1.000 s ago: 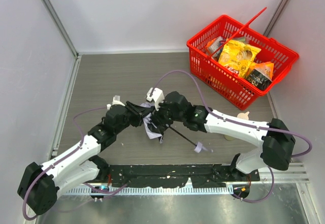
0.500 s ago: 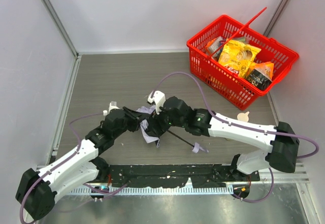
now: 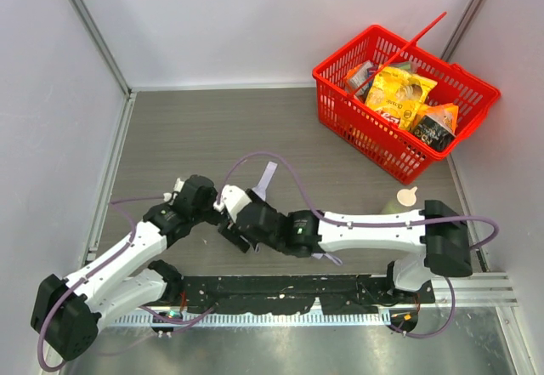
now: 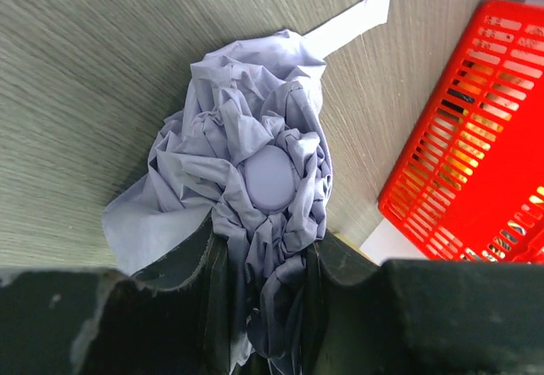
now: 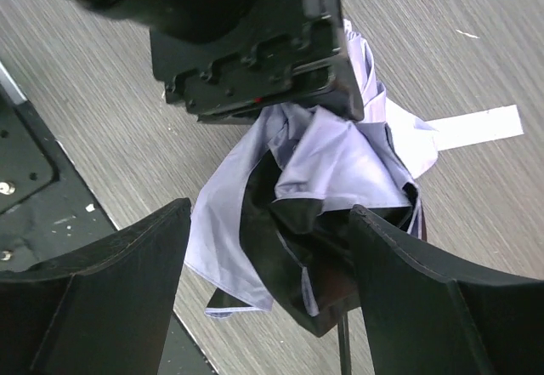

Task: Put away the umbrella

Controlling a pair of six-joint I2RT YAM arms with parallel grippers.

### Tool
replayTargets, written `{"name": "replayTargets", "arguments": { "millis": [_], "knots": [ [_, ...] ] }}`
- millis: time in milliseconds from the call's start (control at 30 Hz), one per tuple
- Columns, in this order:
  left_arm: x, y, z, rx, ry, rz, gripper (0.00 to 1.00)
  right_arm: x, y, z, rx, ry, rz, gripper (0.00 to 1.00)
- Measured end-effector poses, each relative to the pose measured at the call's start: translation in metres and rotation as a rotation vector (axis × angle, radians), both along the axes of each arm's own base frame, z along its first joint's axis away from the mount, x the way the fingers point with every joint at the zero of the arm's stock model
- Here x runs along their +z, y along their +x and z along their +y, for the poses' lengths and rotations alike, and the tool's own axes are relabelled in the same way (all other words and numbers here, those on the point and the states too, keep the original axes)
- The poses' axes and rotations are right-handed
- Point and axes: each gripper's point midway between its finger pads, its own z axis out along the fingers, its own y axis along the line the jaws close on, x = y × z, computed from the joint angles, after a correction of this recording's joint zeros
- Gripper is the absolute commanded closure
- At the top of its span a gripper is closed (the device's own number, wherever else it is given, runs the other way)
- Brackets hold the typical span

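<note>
Left claw pinches the bunched umbrella; right claw gapes wide around it.

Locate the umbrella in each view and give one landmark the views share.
Top external: umbrella left of centre, mostly hidden.
Left wrist: umbrella mid-frame, bunched, gripped by the left tool.
Right wrist: umbrella centre, flanked by the open right tool.
Shared landmark: its pale strap, sticking out.
</note>
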Motion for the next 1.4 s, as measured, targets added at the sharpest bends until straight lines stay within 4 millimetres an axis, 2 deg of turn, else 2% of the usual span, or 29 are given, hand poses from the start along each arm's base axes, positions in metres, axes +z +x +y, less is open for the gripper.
{"name": "replayTargets", "arguments": {
  "millis": [300, 533, 733, 1100, 1167, 1233, 1267, 1300, 1333, 1400],
  "knots": [
    [-0.006, -0.005, 0.008, 0.046, 0.007, 0.047, 1.00, -0.016, -0.014, 0.013, 0.046, -0.083, -0.196, 0.21],
    [-0.010, -0.008, 0.006, 0.043, -0.005, 0.070, 1.00, -0.043, 0.018, 0.008, -0.021, -0.222, -0.345, 0.19],
    [-0.006, -0.006, 0.003, 0.003, -0.013, 0.031, 1.00, -0.048, 0.053, -0.009, -0.044, -0.256, -0.331, 0.17],
    [0.006, -0.006, -0.010, -0.130, -0.047, -0.096, 1.00, -0.056, 0.064, -0.012, 0.094, -0.172, -0.169, 0.15],
    [0.008, -0.007, -0.011, -0.146, -0.046, -0.110, 1.00, -0.058, 0.066, -0.012, 0.114, -0.160, -0.143, 0.20],
    [0.012, -0.007, -0.011, -0.149, -0.050, -0.127, 1.00, -0.058, 0.068, -0.011, 0.129, -0.144, -0.121, 0.33],
    [0.015, -0.007, -0.010, -0.147, -0.054, -0.137, 1.00, -0.059, 0.067, -0.010, 0.136, -0.137, -0.111, 0.46],
    [0.017, -0.006, -0.010, -0.145, -0.059, -0.146, 1.00, -0.058, 0.067, -0.009, 0.141, -0.129, -0.106, 0.53],
    [0.020, -0.006, -0.009, -0.140, -0.065, -0.158, 1.00, -0.058, 0.065, -0.007, 0.150, -0.119, -0.097, 0.66],
    [0.022, -0.005, -0.008, -0.132, -0.074, -0.175, 1.00, -0.057, 0.063, -0.004, 0.165, -0.107, -0.092, 0.81]
  ]
}}
